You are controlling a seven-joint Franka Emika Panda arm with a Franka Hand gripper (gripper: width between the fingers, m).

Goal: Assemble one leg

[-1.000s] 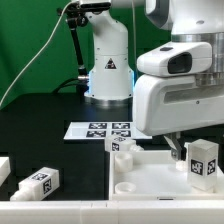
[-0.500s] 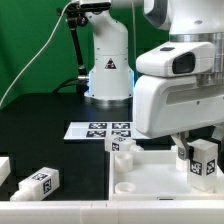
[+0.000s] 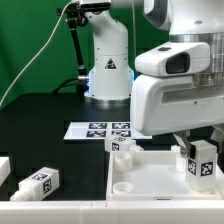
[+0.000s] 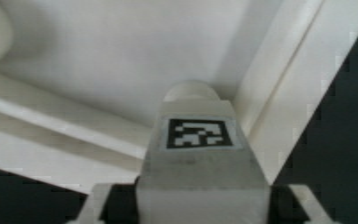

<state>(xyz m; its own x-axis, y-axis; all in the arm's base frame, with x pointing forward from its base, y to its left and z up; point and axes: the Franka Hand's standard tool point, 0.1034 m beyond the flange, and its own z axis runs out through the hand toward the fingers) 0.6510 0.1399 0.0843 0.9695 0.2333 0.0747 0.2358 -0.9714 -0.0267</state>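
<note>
My gripper (image 3: 198, 150) is shut on a leg (image 3: 201, 161), a chunky white peg with a black-and-white tag, and holds it upright just over the far right part of the large white square panel (image 3: 145, 172). In the wrist view the leg (image 4: 201, 140) stands between my fingers (image 4: 115, 205), its tip close to the panel's raised rim (image 4: 282, 70) near a corner. Whether the leg touches the panel cannot be told.
Another tagged leg (image 3: 35, 183) lies on the black table at the exterior view's left, and a further white part (image 3: 3, 166) sits at the left edge. The marker board (image 3: 98, 130) lies behind the panel. The robot base (image 3: 108, 70) stands at the back.
The gripper has closed on the leg without shifting. The white panel has shifted slightly left.
</note>
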